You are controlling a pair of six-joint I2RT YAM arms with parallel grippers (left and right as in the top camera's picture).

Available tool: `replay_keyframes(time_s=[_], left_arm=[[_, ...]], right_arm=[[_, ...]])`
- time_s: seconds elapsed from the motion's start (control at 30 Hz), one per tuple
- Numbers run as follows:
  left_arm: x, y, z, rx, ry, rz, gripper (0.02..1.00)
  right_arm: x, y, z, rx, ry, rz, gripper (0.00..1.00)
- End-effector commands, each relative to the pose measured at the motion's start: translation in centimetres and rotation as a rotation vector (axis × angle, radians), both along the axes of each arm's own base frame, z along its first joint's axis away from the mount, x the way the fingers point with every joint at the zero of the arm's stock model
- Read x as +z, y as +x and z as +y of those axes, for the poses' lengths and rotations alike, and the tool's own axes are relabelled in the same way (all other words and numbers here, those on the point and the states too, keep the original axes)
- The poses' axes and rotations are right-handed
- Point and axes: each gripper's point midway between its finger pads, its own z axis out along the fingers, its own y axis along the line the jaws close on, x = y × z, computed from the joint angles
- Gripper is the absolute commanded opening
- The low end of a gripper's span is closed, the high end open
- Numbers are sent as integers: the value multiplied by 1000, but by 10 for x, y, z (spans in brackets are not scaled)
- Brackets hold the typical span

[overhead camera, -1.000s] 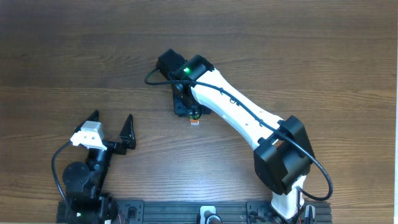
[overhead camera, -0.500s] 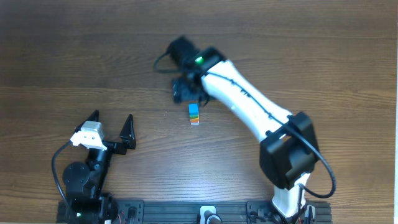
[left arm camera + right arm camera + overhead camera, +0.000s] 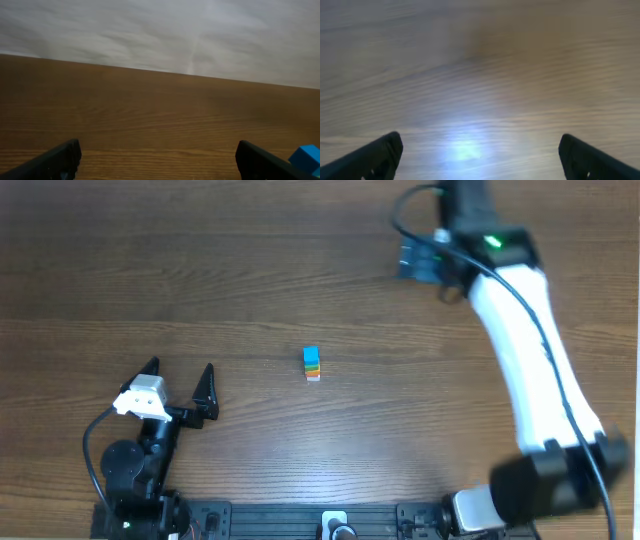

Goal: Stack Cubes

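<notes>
The blue cube (image 3: pixel 306 159) is getting cut off by the left wrist view's edge. Near the far edge of the desk (image 3: pixel 200 220) the right gripper (image 3: pixel 418 258) is looking blurry in the top view

Dark brown wood-grain tabletop (image 3: pixel 150 260); pale grey wall (image 3: pixel 160 35) behind; bright light glare patch on wood (image 3: pixel 462 147).

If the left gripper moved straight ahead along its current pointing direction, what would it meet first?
The way looks free: ahead of the open left gripper lies bare table. The cube stack sits off to its right, outside that line, though depth is hard to judge.
</notes>
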Motion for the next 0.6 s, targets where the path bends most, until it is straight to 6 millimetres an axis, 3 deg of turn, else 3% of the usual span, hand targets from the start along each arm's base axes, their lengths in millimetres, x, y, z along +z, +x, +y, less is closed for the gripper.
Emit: replay_keyframes(time_s=[0.03, 0.17, 0.4, 0.6], left_arm=[[-2, 0, -3, -15, 13, -4, 1000], [-2, 0, -3, -15, 13, -4, 998], [-2, 0, -3, -15, 13, -4, 1000], [-2, 0, -3, -15, 13, -4, 1000]], right_arm=[[-10, -41, -46, -42, -69, -16, 993], [-12, -79, -63, -69, -82, -135, 993], [8, -121, -49, -19, -33, -524, 991], [9, -147, -45, 1, -38, -795, 991]])
